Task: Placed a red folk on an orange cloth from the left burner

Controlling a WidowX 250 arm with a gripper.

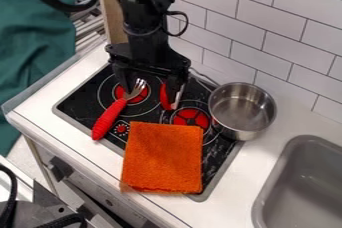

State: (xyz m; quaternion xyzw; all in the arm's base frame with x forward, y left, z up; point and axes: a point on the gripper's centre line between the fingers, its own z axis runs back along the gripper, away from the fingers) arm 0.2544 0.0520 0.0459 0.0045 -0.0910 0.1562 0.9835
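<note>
Plainly, black cooktop (77, 106) bore orange cloth (163, 157) at front. Black claw (149, 83) hung spread above; red-handled fork (109, 119) slanted over left burner (121, 92). Off-centre descent risked clipping fork, skidding it sideways, spoiling pinch.

A white countertop (33, 114) carries a black toy stovetop (85, 97) with a grey rim. An orange cloth (163, 157) lies across the stovetop's front part, one corner reaching over the rim onto the countertop. Up and left of the cloth, a red-handled fork (109, 119) lies slantwise, tines over the left burner (121, 92). A metal saucepan (242, 109) stands up and right of the cloth, overlapping the stovetop's edge in view.
</note>
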